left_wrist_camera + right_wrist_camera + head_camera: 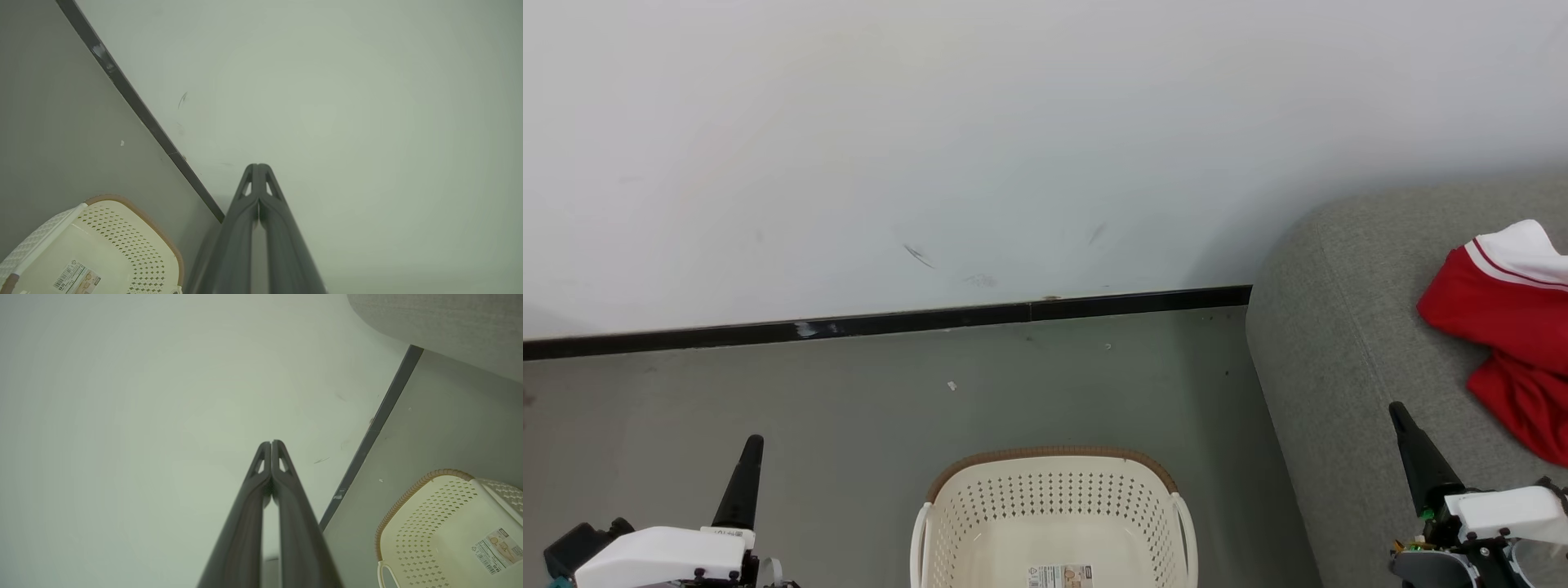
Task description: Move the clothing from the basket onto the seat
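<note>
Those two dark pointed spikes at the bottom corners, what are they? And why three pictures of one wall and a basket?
They are the robot's hands: the left gripper and the right gripper, both shut and holding nothing. The wide picture comes from a camera on its head; the other two come from cameras on each wrist, looking along the fingers toward the wall. The basket stands on the floor, and no clothes show in its visible part. The clothing lies on the seat.

Scene is lit evenly and brightly; soft shadow is cast beside sofa [1339,343]; wrist views are tinted greenish, fingers [282,245] blurred
</note>
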Controlling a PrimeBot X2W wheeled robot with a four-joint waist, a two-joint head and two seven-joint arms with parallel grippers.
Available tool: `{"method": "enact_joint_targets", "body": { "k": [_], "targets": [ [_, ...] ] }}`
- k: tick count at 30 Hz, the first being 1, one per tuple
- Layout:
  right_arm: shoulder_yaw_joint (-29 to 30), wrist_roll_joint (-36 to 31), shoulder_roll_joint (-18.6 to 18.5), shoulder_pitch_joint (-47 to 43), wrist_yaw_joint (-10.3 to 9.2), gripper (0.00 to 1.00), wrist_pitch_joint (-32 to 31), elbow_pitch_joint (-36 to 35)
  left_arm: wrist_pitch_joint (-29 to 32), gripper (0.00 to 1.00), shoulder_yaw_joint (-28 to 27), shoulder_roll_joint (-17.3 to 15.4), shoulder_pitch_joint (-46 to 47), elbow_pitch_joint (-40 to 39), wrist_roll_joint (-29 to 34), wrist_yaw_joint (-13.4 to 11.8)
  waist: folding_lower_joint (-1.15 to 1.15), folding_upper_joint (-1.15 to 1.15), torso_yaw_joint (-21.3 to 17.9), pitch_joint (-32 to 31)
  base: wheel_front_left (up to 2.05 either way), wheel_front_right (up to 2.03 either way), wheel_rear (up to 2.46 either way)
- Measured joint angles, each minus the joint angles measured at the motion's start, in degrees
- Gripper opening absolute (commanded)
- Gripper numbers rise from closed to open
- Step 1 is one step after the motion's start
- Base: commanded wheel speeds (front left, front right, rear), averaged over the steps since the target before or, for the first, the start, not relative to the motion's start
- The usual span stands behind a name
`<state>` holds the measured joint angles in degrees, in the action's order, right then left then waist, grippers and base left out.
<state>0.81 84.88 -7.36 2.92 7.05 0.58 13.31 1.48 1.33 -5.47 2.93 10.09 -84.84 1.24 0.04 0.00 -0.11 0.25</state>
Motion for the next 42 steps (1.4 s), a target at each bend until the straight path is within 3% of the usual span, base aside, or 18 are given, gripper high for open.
{"method": "enact_joint_targets", "body": {
  "k": [15,42],
  "targets": [
    [1.13,11.09,1.16,0.10,0.00,0.00,-2.19,1.79,2.58,0.00,-3.46,1.86,0.02,1.36,-8.73,2.69,0.00,0.00,0.09,-0.28,0.00,0.00,0.00],
    [1.34,11.45,1.24,1.08,0.01,0.00,-2.19,2.02,2.98,0.00,-3.67,1.87,0.04,2.08,-9.00,3.08,-0.01,0.00,0.09,-0.28,0.00,0.00,0.00]
  ]
}}
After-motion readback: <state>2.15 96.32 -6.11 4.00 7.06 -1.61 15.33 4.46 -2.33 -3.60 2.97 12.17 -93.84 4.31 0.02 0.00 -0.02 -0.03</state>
